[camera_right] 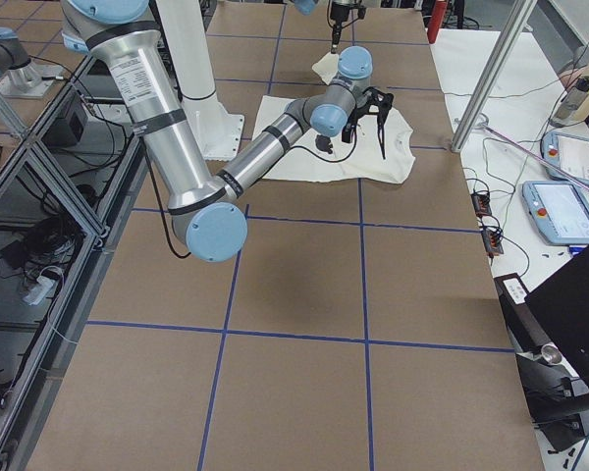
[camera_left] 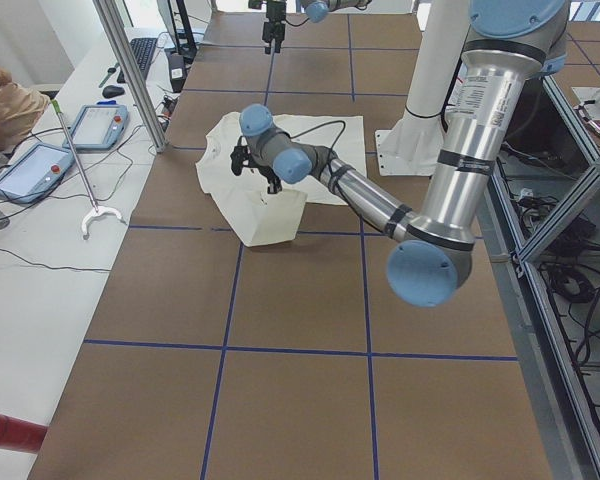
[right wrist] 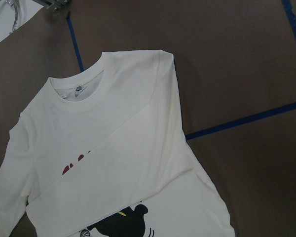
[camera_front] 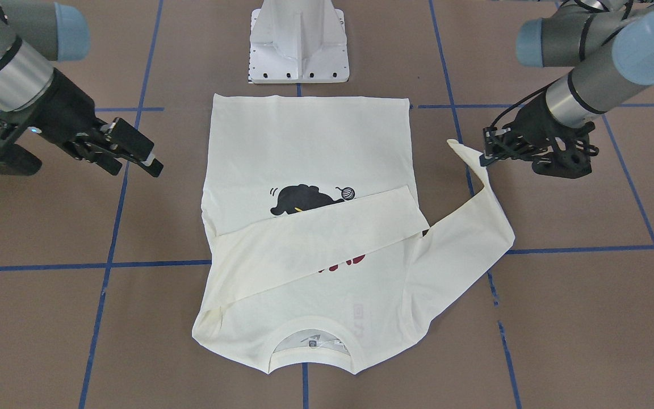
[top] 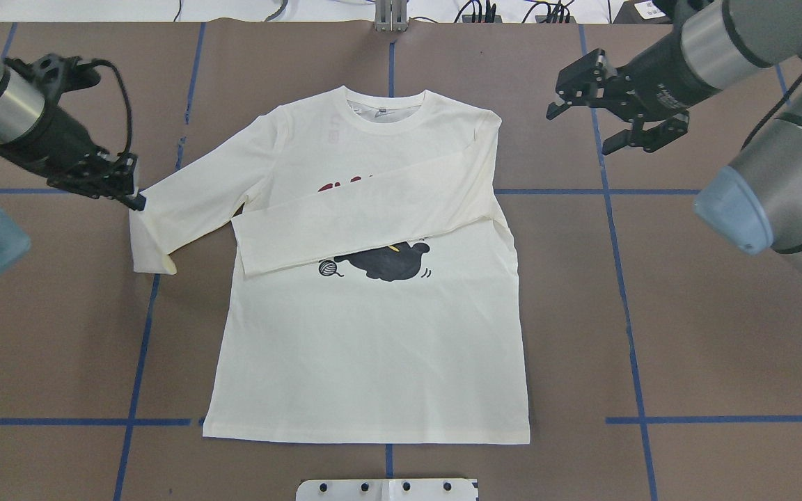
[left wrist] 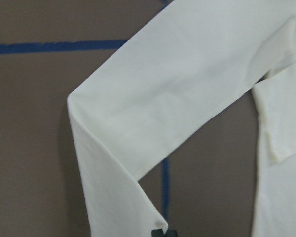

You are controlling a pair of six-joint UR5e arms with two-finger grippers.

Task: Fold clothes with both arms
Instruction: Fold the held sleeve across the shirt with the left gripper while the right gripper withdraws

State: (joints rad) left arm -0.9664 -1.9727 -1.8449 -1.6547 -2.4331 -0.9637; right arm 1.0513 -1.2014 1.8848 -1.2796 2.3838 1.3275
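One camera looked steeply down from across the table (camera_front: 588,318), facing my base (camera_front: 298,45); another looked down from behind my shoulders. Two watched from the table's ends. My wrist cameras sat close over the T-shirt (left wrist: 187,74), which every view shared.

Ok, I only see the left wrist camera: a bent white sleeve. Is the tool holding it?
Observer: Yes. The left tool pinches the sleeve at its cuff, raised above the table.
Operator: Where's the other sleeve?
Observer: The other sleeve lies folded across the T-shirt, hiding part of the black cat print.
Operator: And the other tool?
Observer: The right tool is open, holding nothing, out past the shirt's shoulder.
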